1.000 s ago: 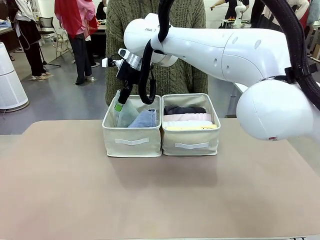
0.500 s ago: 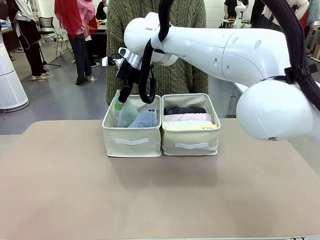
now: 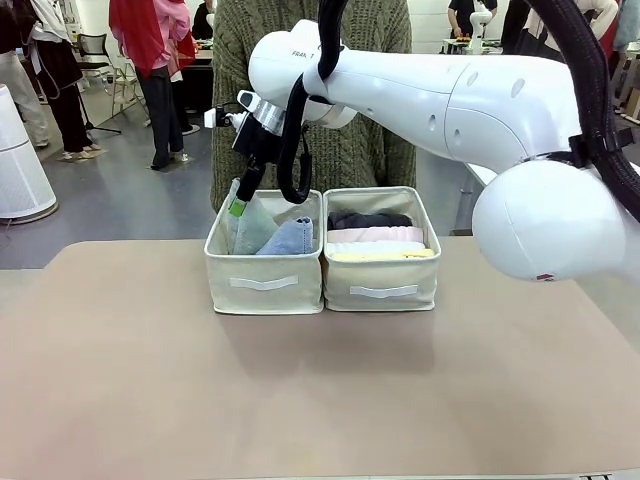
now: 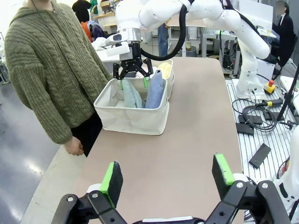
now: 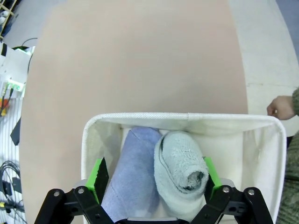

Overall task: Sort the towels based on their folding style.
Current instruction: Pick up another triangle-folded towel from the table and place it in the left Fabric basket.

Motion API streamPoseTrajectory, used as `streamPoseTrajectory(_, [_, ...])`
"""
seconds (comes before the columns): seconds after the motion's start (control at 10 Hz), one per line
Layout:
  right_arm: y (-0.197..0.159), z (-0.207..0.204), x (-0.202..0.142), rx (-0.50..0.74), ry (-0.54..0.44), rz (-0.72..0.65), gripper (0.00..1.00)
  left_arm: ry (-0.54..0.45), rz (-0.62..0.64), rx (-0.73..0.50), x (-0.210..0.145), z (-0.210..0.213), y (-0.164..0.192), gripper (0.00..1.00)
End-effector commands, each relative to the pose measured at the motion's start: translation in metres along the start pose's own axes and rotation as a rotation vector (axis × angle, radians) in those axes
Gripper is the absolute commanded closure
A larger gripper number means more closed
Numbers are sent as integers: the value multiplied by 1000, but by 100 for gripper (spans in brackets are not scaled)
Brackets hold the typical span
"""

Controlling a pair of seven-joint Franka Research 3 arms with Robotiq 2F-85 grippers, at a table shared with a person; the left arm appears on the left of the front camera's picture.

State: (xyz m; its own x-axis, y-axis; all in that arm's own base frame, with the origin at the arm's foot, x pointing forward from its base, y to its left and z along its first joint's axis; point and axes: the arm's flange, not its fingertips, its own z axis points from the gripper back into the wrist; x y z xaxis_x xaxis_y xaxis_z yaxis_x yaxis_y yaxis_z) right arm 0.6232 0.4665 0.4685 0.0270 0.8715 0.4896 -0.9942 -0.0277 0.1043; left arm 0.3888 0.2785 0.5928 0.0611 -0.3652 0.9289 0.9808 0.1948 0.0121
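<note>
Towels are sitting sorted: pale blue-grey cone fold [image 5: 180,172] and periwinkle cone fold [image 5: 133,179] sharing the left beige bin [image 3: 263,283], so the right pincer [image 4: 133,82] is hanging wide open above them, gripping nothing.

You have a table [image 3: 150,380] with a plain beige-tan top and rounded corners, seen in the front view running from the near edge to the person's side. Directly on it stand two beige fabric bins, touching side by side near the far edge: the left bin [image 3: 264,284] and the right bin [image 3: 384,282], each with a pale strap handle on its near face. In the left wrist view the tabletop around the bins [image 4: 135,120] is bare tan surface
</note>
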Motion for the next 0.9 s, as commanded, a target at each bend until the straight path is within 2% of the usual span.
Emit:
streamPoseTrajectory(0.0, [-8, 7, 10, -18, 0, 15, 0, 0, 0, 2, 1, 1, -2, 0])
streamPoseTrajectory(0.5, [-4, 18, 11, -38, -8, 13, 0, 0, 0, 2, 1, 1, -2, 0])
streamPoseTrajectory(0.8, [25, 61, 13, -97, 52, -3, 0, 0, 0, 2, 1, 1, -2, 0])
